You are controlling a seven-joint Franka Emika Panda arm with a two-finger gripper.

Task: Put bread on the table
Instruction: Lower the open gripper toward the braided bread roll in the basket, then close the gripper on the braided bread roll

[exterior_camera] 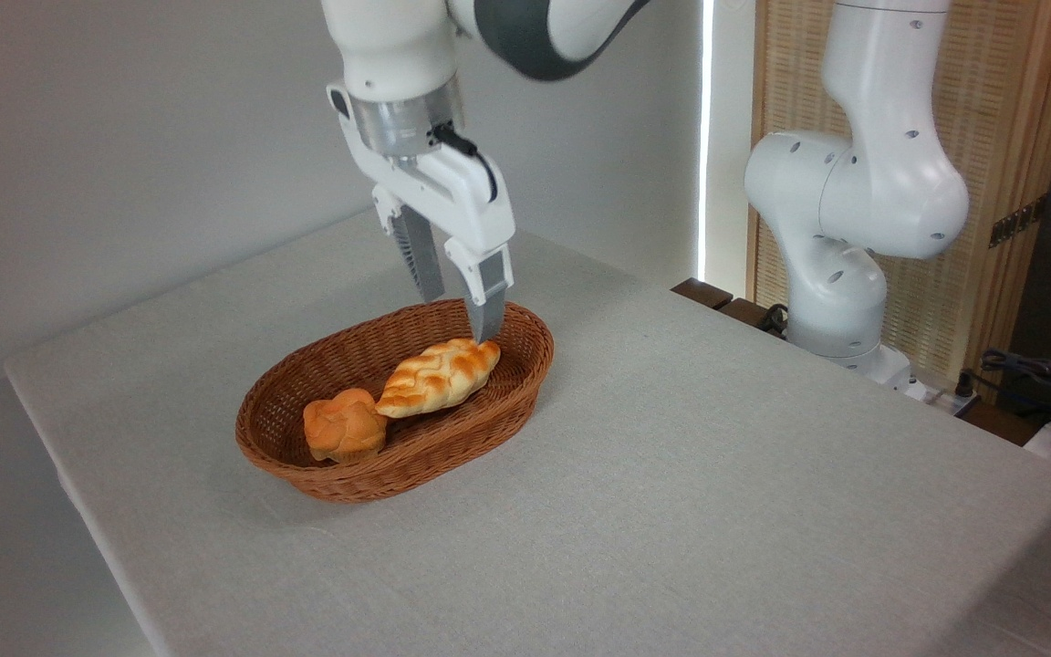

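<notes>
Grey cloth covers the desk [671,474] nearest the camera. Bread [439,376] lies in the wicker basket [452,436], touching a round bun [344,425]. My gripper [462,315] hangs spread above the loaf's far tip, one finger [487,310] hiding the rim behind.
</notes>
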